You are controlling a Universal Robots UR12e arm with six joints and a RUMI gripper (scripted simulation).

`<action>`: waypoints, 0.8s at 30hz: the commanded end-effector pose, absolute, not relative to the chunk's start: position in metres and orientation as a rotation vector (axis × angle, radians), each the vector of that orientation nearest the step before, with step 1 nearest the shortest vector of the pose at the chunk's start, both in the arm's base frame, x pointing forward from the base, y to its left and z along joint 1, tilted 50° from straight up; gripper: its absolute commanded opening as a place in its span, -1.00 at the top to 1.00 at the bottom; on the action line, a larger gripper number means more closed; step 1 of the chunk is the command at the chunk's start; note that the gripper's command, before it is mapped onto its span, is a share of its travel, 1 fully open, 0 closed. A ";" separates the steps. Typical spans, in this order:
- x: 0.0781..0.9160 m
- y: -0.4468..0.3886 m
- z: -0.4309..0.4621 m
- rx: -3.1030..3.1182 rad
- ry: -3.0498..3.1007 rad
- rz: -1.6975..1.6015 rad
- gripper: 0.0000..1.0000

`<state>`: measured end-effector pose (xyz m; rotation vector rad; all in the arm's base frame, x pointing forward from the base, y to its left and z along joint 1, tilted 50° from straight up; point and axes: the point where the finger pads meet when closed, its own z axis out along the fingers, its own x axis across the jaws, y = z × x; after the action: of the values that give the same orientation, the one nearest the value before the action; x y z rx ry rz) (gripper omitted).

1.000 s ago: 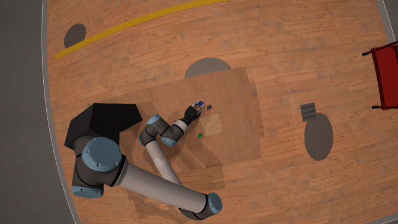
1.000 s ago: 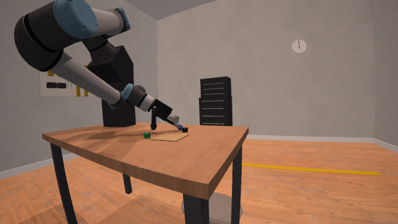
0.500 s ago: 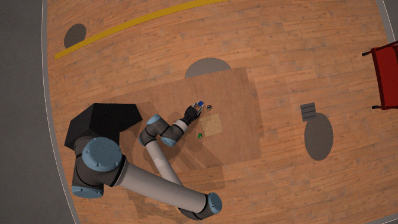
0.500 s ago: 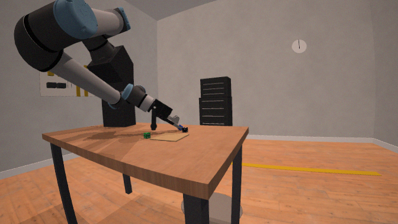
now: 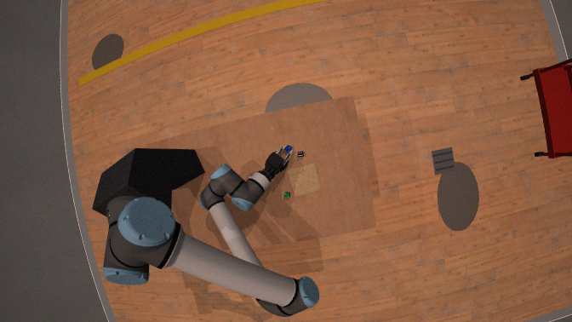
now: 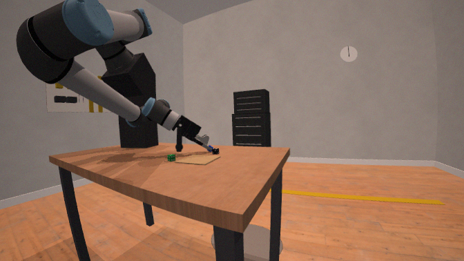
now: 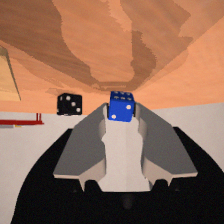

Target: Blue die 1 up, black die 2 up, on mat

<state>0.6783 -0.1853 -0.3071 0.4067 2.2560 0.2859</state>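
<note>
My gripper (image 5: 287, 150) (image 7: 120, 103) is tilted low over the table, shut on the blue die (image 5: 288, 148) (image 6: 210, 150) (image 7: 121, 107). In the wrist view, the die's face towards the camera shows two dots and its far upper face six. Whether it touches the table is unclear. The black die (image 5: 300, 153) (image 6: 215, 151) (image 7: 69, 104) sits on the table beside the fingertips, off the mat; one side shows three dots in the wrist view. The green die (image 5: 287, 194) (image 6: 171, 157) sits just off the mat's edge. Its top number is too small to read. The tan mat (image 5: 305, 180) (image 6: 198, 159) (image 7: 7, 75) bears no die.
The wooden table (image 5: 340, 128) (image 6: 207, 183) carries the arm's black base (image 5: 166, 166) (image 6: 138, 138). The black die is very close to the gripper. A red cart (image 5: 557, 111) and a black drawer cabinet (image 6: 251, 121) stand away from the table.
</note>
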 end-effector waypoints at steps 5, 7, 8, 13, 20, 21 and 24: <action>0.678 -0.185 -0.307 0.406 2.256 0.286 0.87; 0.678 -0.185 -0.307 0.406 2.256 0.286 0.87; 0.678 -0.185 -0.307 0.406 2.256 0.286 0.87; 0.678 -0.185 -0.307 0.406 2.256 0.286 0.73; 0.678 -0.185 -0.307 0.406 2.256 0.286 0.66; 0.678 -0.185 -0.307 0.406 2.256 0.286 0.58; 0.678 -0.185 -0.307 0.406 2.256 0.286 0.51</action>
<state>0.6784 -0.1856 -0.3072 0.4069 2.2560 0.2852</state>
